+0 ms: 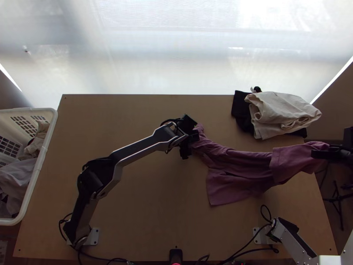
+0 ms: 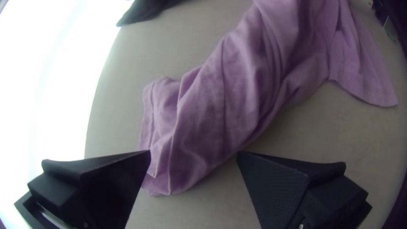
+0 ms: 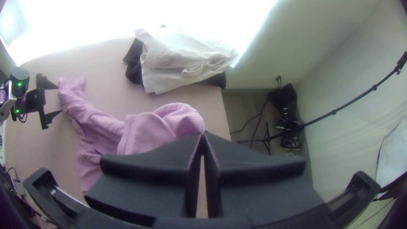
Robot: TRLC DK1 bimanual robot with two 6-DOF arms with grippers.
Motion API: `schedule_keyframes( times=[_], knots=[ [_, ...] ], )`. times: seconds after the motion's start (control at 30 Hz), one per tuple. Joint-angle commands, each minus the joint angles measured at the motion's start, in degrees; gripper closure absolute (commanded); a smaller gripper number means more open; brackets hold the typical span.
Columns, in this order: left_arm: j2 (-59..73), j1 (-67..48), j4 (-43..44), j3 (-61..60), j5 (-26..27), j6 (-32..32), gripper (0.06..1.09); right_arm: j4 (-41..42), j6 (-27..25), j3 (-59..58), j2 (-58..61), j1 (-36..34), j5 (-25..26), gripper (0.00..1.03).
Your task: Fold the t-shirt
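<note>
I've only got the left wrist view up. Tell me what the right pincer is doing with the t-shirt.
Observer: The right pincer is shut on one end of the purple t-shirt, over at the right side of the table.
Operator: Tell me what's with that dark cloth at the edge of my view.
Observer: A cream cloth lies on top of it.
Operator: Now check the table's left side.
Observer: A white basket with clothes in it stands there.
</note>
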Motion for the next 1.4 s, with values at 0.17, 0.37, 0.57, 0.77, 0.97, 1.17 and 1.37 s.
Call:
schedule_keyframes(
  times=[0.17, 0.37, 0.57, 0.77, 0.97, 1.17, 1.37],
  knots=[
    [5.4, 0.0, 3.7, 1.9, -0.6, 2.9, 0.6, -0.6, 0.8, 1.2, -0.3, 2.8, 0.1, 0.99],
    [5.5, 2.0, -1.9, 6.9, -0.4, 1.5, 0.86, -1.9, 1.2, 1.6, -0.4, 4.2, 0.1, 0.99],
    [-4.2, 5.5, -14.9, 11.1, 0.8, 0.8, 0.86, -2.9, 1.7, -0.6, -1.2, 7.9, 0.0, 0.99],
    [-15.5, 8.6, -25.4, 10.6, 4.5, -1.7, 0.89, -3.1, 4.9, -0.8, -0.8, 15.2, 0.1, 0.99],
    [-28.2, 8.1, -32.4, 1.4, 8.2, -3.6, 0.89, -4.1, 6.0, -2.1, -1.2, 21.1, 0.0, 0.99],
    [-43.1, 6.9, -34.7, -14.1, 8.5, -3.5, 0.89, -5.6, 8.2, -3.2, -2.7, 29.7, -0.5, 0.99],
    [-52.8, 10.4, -38.2, -22.7, 8.5, -3.2, 0.88, -6.0, 8.4, -3.0, -2.7, 29.6, -3.3, 0.99]
  ],
)
